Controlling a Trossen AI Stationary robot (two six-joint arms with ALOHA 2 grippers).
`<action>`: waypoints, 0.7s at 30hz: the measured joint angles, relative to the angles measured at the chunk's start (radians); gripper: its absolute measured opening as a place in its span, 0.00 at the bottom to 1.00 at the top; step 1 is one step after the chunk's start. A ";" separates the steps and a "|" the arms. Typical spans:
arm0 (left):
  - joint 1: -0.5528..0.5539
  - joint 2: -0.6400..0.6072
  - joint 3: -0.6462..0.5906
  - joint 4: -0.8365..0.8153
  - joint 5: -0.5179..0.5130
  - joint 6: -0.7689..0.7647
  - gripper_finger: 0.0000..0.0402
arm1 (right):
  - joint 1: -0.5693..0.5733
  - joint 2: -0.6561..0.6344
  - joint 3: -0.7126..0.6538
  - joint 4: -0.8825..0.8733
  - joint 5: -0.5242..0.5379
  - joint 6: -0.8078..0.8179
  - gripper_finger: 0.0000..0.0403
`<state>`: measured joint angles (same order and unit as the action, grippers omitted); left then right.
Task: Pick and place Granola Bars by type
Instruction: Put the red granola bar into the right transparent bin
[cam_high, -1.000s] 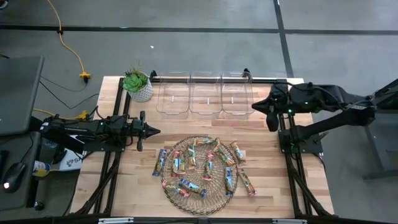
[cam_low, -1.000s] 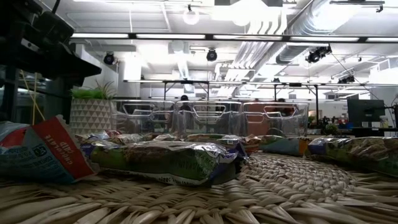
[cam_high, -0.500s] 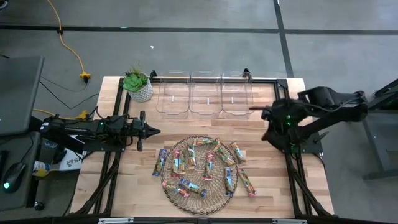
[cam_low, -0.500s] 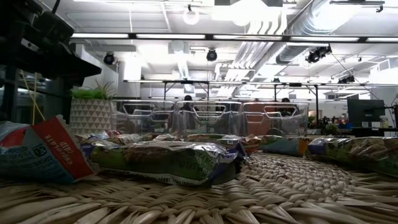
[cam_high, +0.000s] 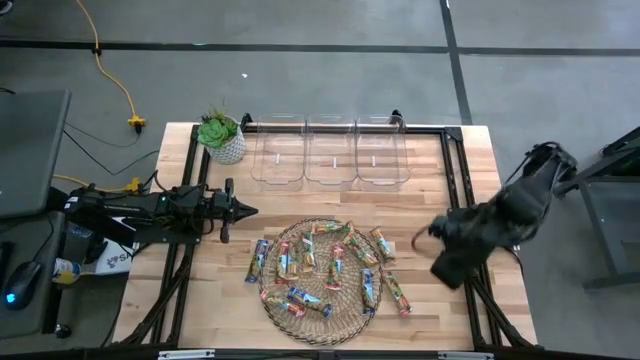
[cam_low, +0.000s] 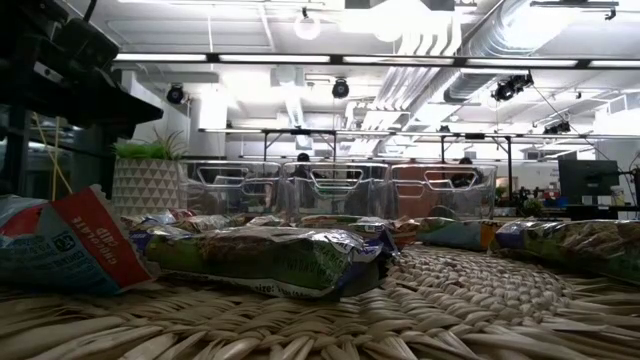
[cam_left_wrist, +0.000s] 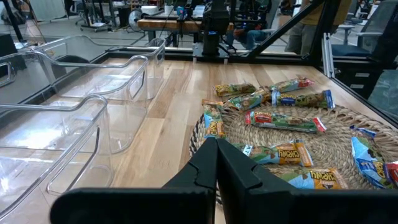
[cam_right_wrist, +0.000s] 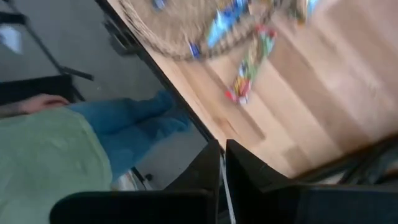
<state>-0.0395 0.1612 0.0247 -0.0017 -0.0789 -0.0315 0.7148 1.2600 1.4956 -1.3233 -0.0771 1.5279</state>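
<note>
On the left side of the wooden table (cam_high: 420, 300), the left gripper (cam_high: 250, 210) lies low and level, its fingers pressed together and holding nothing, pointing right toward the middle. Behind it, at the far left corner, stands a small potted plant (cam_high: 222, 137). Next along the far edge sit three clear plastic bins (cam_high: 331, 152) in a row, all without bars in them. Nearer, in the middle of the table, a round wicker mat (cam_high: 310, 315) carries the Granola Bars (cam_high: 330, 265), a loose scatter of small oblong packets in shiny wrappers, some overlapping; one or two lie on the bare wood just beside the mat's left and right edges. On the right, the right gripper (cam_high: 422, 238) hangs above the table near the mat's right edge, fingers closed and empty. In its wrist view a person's clothing shows beyond the table edge. The bars look light, slightly soft and slippery in their foil; a pinch across the short width at mid-length seems best.
</note>
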 joint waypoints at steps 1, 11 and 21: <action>0.000 0.000 0.000 0.000 0.000 0.000 0.00 | 0.022 0.024 0.000 0.004 -0.005 0.026 0.03; 0.000 0.000 0.000 0.000 0.000 0.000 0.00 | 0.127 0.271 -0.001 0.069 -0.050 0.314 0.03; 0.000 0.000 0.000 0.000 0.000 0.000 0.00 | 0.103 0.486 -0.001 0.113 0.028 0.325 0.03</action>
<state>-0.0399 0.1613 0.0246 -0.0017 -0.0789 -0.0317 0.8178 1.7457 1.4948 -1.2102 -0.0493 1.8524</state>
